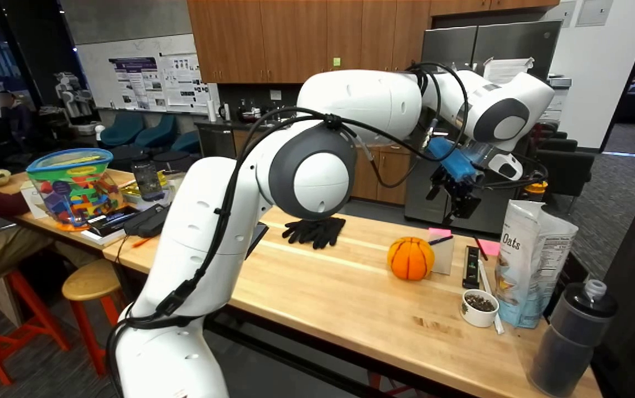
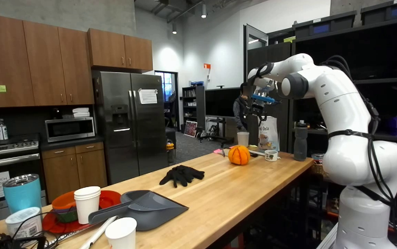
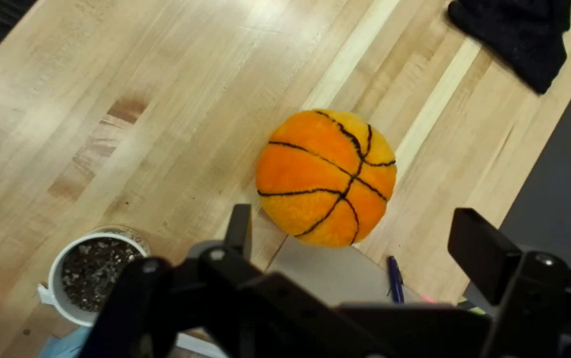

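An orange plush ball (image 1: 410, 258) with black seam lines rests on the wooden table in both exterior views. In the wrist view the ball (image 3: 326, 179) appears beyond the fingertips, with a grey card (image 3: 320, 271) and a dark blue pen (image 3: 395, 281) beside it. My gripper (image 3: 355, 222) is open, its fingers wide apart and touching nothing. It hangs well above the table, behind and to the right of the ball in an exterior view, where the gripper (image 1: 440, 209) is small and dark. A white cup (image 3: 56, 286) of dark loose material stands near the left finger.
An oats bag (image 1: 525, 260), a grey bottle (image 1: 572, 337) and a black tool (image 1: 470, 268) stand or lie at that table end. Black gloves (image 2: 182, 174) lie farther along. A dustpan (image 2: 150, 209), paper cups (image 2: 121, 231) and red dishes (image 2: 110, 197) occupy the opposite end.
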Available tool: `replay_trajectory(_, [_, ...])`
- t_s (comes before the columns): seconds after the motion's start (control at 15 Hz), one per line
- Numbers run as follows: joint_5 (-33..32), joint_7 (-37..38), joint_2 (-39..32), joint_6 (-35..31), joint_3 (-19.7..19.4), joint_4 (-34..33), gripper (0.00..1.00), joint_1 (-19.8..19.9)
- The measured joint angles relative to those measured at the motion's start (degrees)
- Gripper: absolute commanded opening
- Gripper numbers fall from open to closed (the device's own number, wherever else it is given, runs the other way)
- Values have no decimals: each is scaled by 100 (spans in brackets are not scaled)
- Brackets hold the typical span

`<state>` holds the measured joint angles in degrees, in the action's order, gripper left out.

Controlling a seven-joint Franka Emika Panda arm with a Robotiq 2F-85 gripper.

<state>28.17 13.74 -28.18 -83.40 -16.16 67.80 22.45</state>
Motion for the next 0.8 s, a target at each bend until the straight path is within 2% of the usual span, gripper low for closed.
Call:
replay_trajectory(0.2, [0,975,-200,-8,53,-330,100,0])
replay_trajectory(0.33, [0,1314,-302,-9,100,-490,100,0])
replay_trajectory(0.8, [0,1436,-361,-9,120,-585,100,14])
